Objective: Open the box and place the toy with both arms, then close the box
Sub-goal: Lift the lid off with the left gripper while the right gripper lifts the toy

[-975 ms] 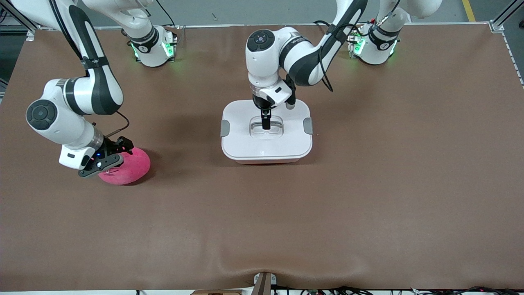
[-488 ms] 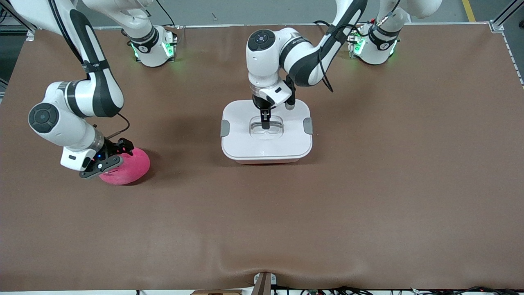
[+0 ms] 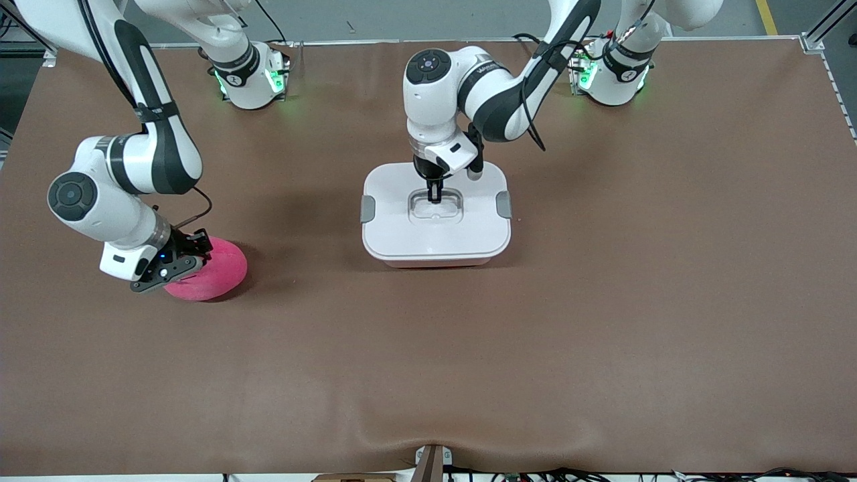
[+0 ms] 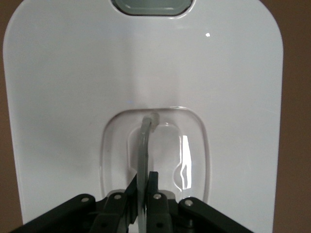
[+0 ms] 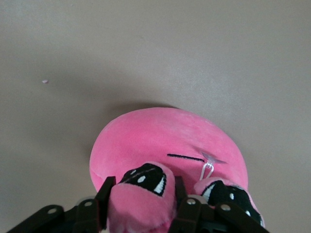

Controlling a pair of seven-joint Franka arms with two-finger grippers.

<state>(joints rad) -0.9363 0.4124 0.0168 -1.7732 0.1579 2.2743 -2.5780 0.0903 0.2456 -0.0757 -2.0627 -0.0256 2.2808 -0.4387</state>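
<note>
The box (image 3: 436,215) is sitting near the middle of the tabletop (image 3: 602,301), somewhat toward the edge where the arm bases are standing, with its white lid (image 4: 73,97) fully seated and a grey clip (image 3: 367,209) showing on each short side. The left hand (image 3: 434,195) is reaching straight down into the lid's recessed centre, and the left wrist view is showing its two fingers (image 4: 153,180) pinched together on the thin clear handle (image 4: 144,145) standing up in that hollow. Gripping there, at the lid's centre, is probably meant to let the lid come off level rather than tipping.

The toy (image 3: 213,269) is lying well apart from the box, toward the right arm's end of the tabletop and a little nearer the front camera's edge. The right hand (image 3: 175,262) is down on it, and the right wrist view is showing pink plush bulging between the fingers (image 5: 104,199), with a black-and-white patch on the rounded lobe between them, so this hand is closing on that lobe of the toy. A soft body like this is likely giving under the squeeze, which makes a deep bite sensible.

Both arms appear to be securing their grips at once, so that the lid can be lifted clear while the toy is carried over. The box is not yet open and the toy is not yet inside.
</note>
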